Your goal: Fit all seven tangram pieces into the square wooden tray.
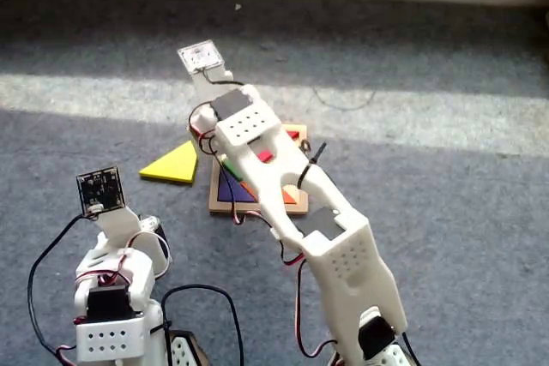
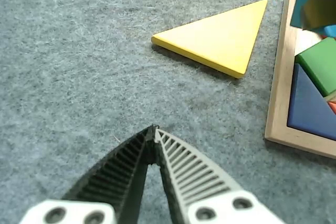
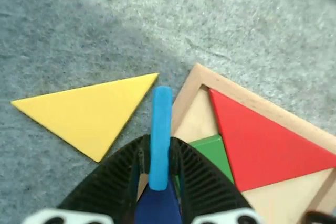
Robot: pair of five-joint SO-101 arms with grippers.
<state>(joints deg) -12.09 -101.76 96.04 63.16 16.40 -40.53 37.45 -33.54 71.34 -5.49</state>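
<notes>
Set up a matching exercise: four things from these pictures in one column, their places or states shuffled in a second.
Things
1. yellow triangle
2. red triangle
3. light blue piece
4. left claw

Places or states
A. shut, nothing in it, over the carpet
B. flat inside the tray
C. held on edge in the right claw
D. flat on the carpet, beside the tray

Pairs: 1-D, 2-B, 3-C, 4-A
</notes>
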